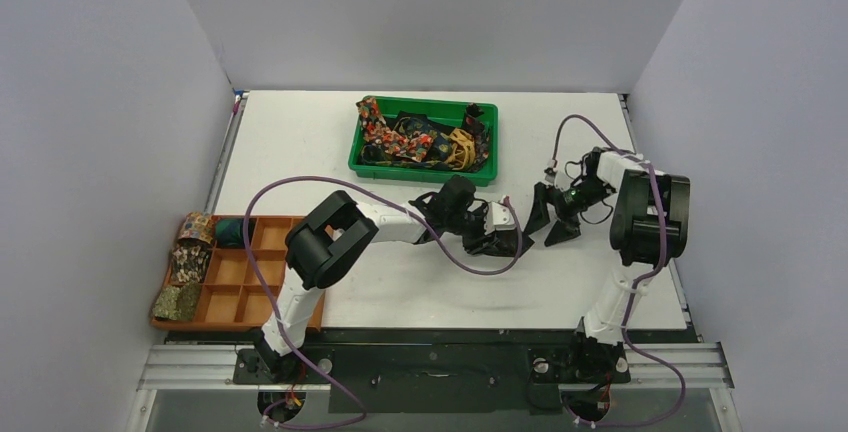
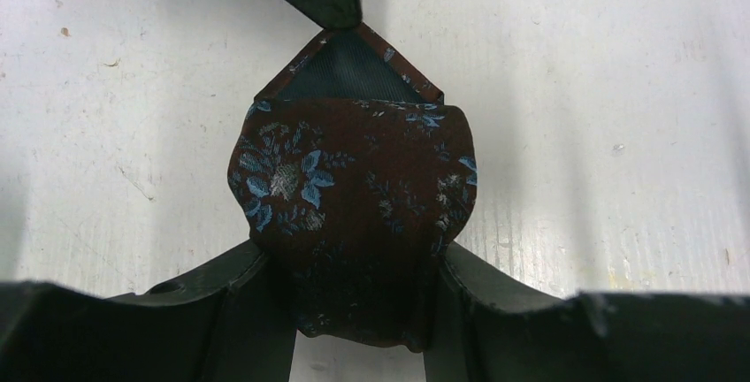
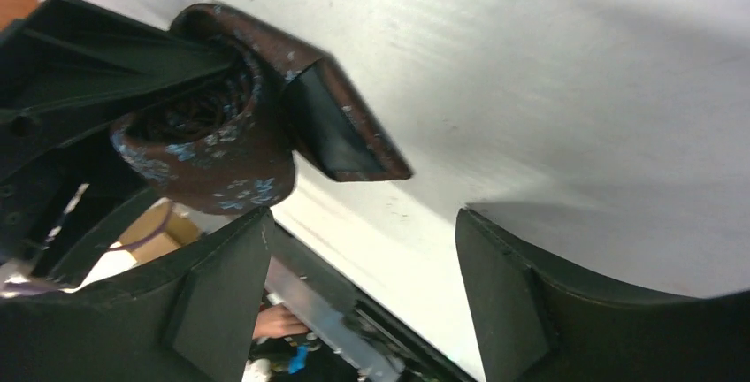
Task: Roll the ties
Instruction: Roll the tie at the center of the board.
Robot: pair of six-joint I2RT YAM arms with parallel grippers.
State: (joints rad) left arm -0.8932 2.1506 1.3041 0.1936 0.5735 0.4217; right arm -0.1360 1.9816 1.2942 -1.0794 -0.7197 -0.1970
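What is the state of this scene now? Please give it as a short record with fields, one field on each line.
left claw: shut on the rolled tie
rolled tie: dark brown coil with blue flowers, its pointed tip sticking out
right claw: open, holding nothing, close beside the coil
green bin: far middle of the table, holds loose ties
orange tray: at the left edge, divided into compartments
coiled ties: in compartments on the tray's left side
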